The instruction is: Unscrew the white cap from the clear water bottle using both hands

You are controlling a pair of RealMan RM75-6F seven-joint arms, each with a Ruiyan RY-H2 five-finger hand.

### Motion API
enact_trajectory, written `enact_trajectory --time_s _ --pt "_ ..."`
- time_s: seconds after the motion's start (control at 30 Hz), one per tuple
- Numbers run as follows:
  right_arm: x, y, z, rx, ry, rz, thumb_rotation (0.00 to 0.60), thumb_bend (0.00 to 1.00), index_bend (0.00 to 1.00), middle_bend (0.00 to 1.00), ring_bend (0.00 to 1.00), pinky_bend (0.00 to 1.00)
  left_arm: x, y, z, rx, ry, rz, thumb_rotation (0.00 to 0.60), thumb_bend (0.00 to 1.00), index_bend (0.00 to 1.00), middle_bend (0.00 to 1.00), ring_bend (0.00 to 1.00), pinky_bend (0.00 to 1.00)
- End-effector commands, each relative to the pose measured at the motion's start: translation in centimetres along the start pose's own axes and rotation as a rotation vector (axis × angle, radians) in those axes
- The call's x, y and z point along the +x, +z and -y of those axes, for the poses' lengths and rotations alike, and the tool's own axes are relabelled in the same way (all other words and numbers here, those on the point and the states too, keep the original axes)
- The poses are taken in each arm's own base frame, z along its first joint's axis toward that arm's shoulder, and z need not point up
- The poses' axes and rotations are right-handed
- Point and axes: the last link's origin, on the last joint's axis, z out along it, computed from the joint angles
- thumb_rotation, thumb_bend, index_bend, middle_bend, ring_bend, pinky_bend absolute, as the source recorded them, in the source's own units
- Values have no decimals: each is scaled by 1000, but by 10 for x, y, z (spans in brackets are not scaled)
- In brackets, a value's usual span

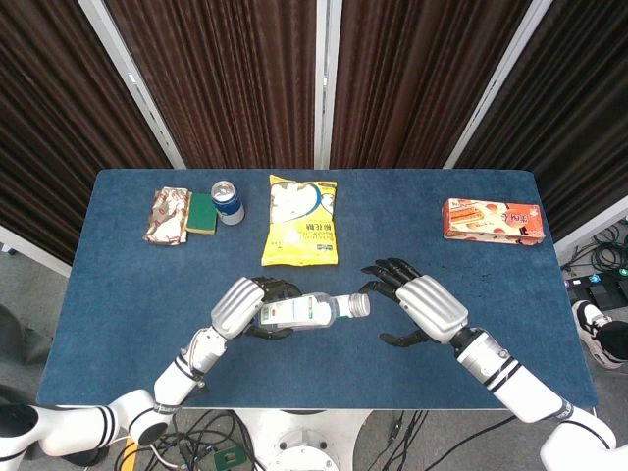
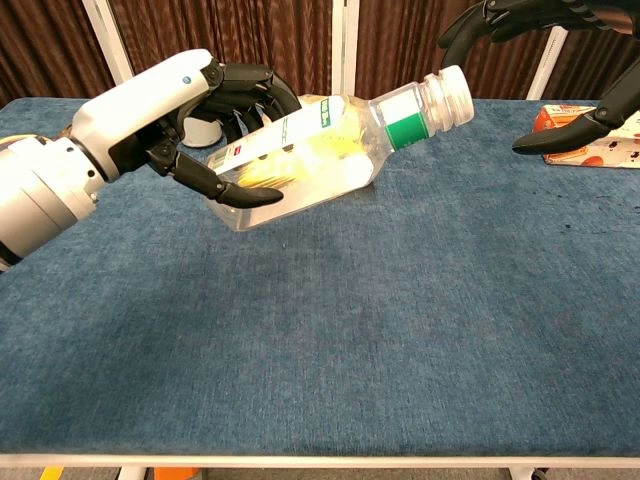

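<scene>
Blue felt covered the table (image 1: 128, 294), which stood before dark pleated curtains (image 1: 226, 78) with white uprights between them.

Nearest the lower edge of the head view, the left hand (image 1: 247, 308) gripped the clear water bottle (image 1: 312, 310) around its lower body, fingers wrapped over the label. In the chest view the bottle (image 2: 330, 150) was held clear of the table, tilted, its neck pointing up and to the right of the frame. The white cap (image 2: 452, 94) sat on the neck, with a green band just below it.

The right hand (image 1: 416, 302) was at the lower right of centre in the head view, holding nothing, fingers spread and curved. Its fingertips (image 1: 373, 275) lay just beside the cap (image 1: 360, 304); whether they touched it could not be told. In the chest view the right hand (image 2: 545, 70) showed only in part at the upper right corner, fingers arched above the cap and the thumb lower, well apart from them.

Further back, a yellow snack bag (image 1: 301, 221) lay at centre. At the upper left of the table lay a patterned packet (image 1: 168, 216), a green sponge (image 1: 202, 214) and a blue can (image 1: 228, 202), side by side. An orange biscuit box (image 1: 494, 220) lay at the upper right.
</scene>
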Motion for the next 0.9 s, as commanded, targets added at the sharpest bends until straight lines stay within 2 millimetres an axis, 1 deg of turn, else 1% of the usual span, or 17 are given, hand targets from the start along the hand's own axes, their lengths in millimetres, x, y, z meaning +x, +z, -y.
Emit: enact_trajectory --time_s 0.03,0.43,0.77,0.9 --pt "0 0 0 0 2 -1 600 125 264 96 0 0 0 0 0 -1 -1 -2 600 339 501 518 471 555" --pt "1 -2 2 10 2 -7 600 124 264 96 0 0 -1 0 0 2 -1 3 600 339 501 518 471 555" --pt "6 0 -3 -3 5 -35 600 126 264 96 0 0 2 0 -3 -13 -10 -14 600 339 501 518 471 555" --pt "7 1 -2 17 -17 -72 600 165 264 104 0 0 2 0 -4 -11 -31 -25 600 339 501 518 471 555"
